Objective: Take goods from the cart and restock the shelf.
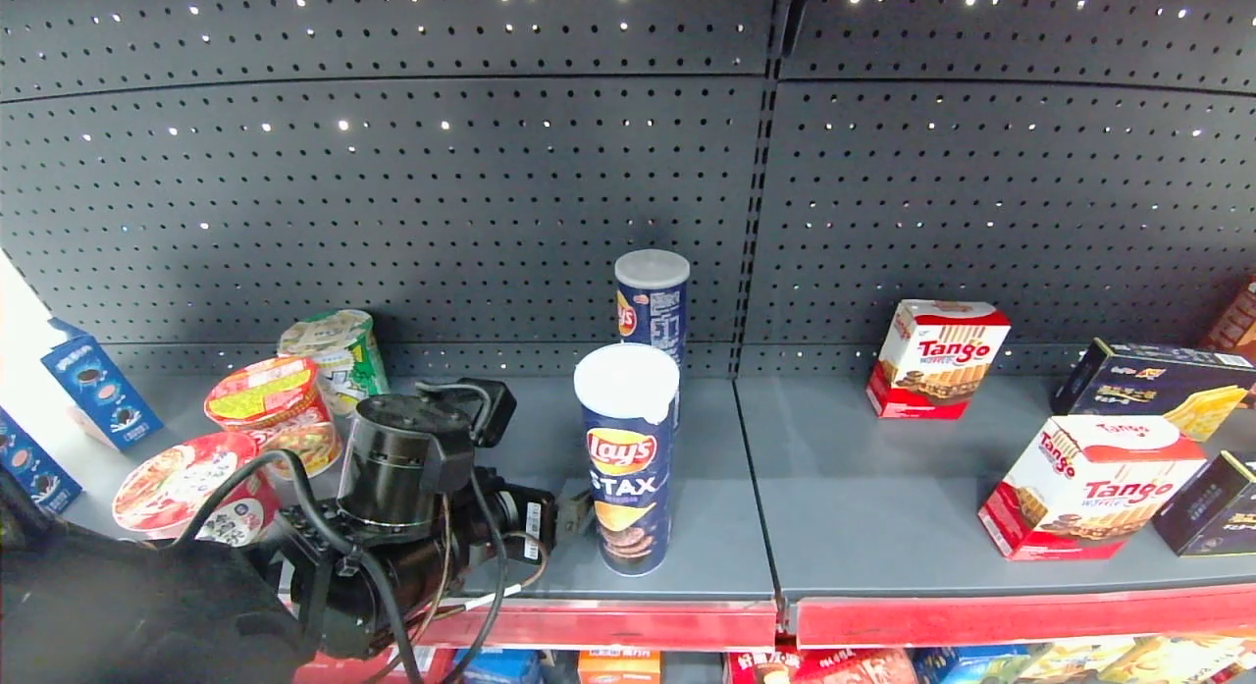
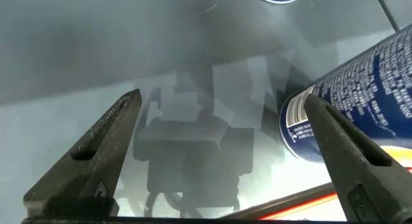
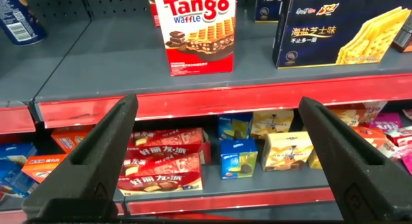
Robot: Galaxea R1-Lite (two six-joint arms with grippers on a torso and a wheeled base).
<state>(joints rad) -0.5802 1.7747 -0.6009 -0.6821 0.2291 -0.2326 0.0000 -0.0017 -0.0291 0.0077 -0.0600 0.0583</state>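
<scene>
Two chip cans on the shelf point(image 1: 844, 488): the front can point(image 1: 628, 458), with the rear can point(image 1: 651, 306) behind it. Two waffle boxes point(image 1: 937, 360) stand to the front can's right. The left tool point(image 2: 220, 102), beside the front can, gapes wide and empty, and the right tool point(image 3: 219, 102) likewise.

Black arm point(image 1: 388, 571), looping cables point(image 1: 245, 473), cylindrical wrist joint point(image 1: 402, 458), dark wedge-shaped fingers point(image 2: 96, 150)

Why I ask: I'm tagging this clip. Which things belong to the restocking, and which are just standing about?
Job: front chip can, upright near the shelf edge; left claw, open beside it; right claw, open and empty.
Standing about: rear chip can, noodle cups, wafer boxes, blue biscuit boxes.
</scene>
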